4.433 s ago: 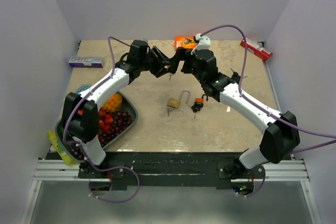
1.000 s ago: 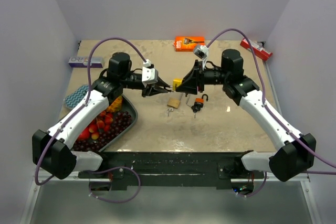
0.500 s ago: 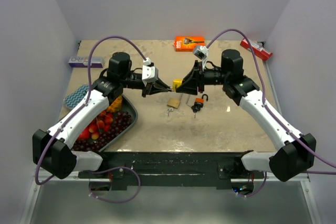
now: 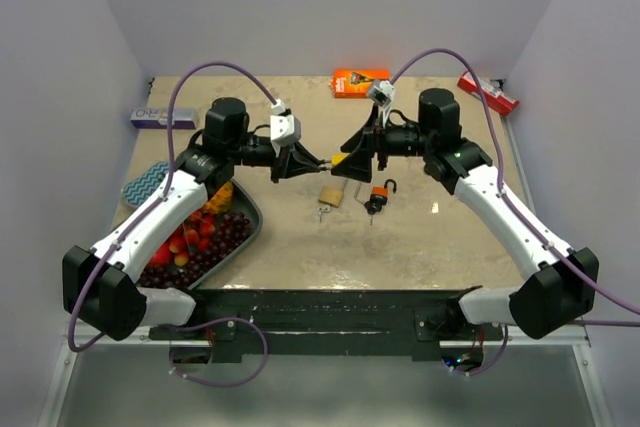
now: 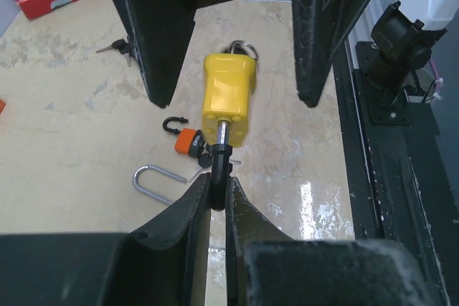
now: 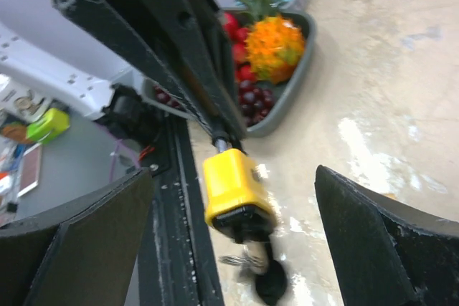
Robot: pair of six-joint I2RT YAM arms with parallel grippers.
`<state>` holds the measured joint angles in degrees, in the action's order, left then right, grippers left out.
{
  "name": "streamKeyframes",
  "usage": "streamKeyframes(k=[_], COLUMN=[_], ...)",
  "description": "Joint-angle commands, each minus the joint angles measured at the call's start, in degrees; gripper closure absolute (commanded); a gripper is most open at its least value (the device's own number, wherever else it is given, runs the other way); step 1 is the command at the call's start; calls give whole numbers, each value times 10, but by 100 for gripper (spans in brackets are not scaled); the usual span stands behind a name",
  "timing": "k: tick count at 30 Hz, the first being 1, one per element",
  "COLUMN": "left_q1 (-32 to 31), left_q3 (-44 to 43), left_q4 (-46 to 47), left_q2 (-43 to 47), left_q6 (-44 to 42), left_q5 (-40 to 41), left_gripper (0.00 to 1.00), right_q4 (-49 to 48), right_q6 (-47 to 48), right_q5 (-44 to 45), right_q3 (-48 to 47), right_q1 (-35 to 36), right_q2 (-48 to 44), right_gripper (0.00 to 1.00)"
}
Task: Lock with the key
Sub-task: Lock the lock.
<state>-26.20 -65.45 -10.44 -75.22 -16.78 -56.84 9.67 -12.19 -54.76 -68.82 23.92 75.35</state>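
Key (image 5: pixel 223 134) pinched tight in left claw (image 5: pixel 217 185), shaft pointing straight into yellow padlock (image 5: pixel 229 98); right claw (image 6: pixel 231 175) gapes wide either side, gripping nothing.

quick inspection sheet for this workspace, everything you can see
surface: beige marbled tabletop, glare patches
job's things: yellow padlock held off the table; black-headed key in its base
clutter: brass padlock with open shackle, small orange padlock, orange box, red box, blue-and-white box, grey tray of fruit, blue patterned cloth
grippers: left tool shut on the key; right tool open, fingers either side of the yellow padlock, not touching
cables: purple cables arch over both arms
surroundings: plain pale walls on three sides
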Motion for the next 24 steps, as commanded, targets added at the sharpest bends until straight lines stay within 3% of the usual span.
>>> streamKeyframes(k=[1, 6, 12, 16, 24], left_q1=[19, 19, 20, 18, 11], left_q3=[-8, -13, -21, -27, -29], left_q4=[39, 30, 21, 18, 29], left_q2=[-2, -4, -5, -5, -1], left_q6=[55, 68, 69, 72, 84], left_q5=[-28, -42, -47, -54, -61], left_gripper=[100, 100, 100, 100, 100], right_q4=[42, 54, 133, 136, 146], right_q6=[47, 145, 274, 305, 349], right_q5=[80, 108, 27, 34, 41], right_q3=[-36, -30, -31, -22, -35], right_q1=[-13, -14, -13, -5, 33], right_q2=[-10, -46, -50, -47, -20], right_gripper=[1, 1, 1, 1, 12])
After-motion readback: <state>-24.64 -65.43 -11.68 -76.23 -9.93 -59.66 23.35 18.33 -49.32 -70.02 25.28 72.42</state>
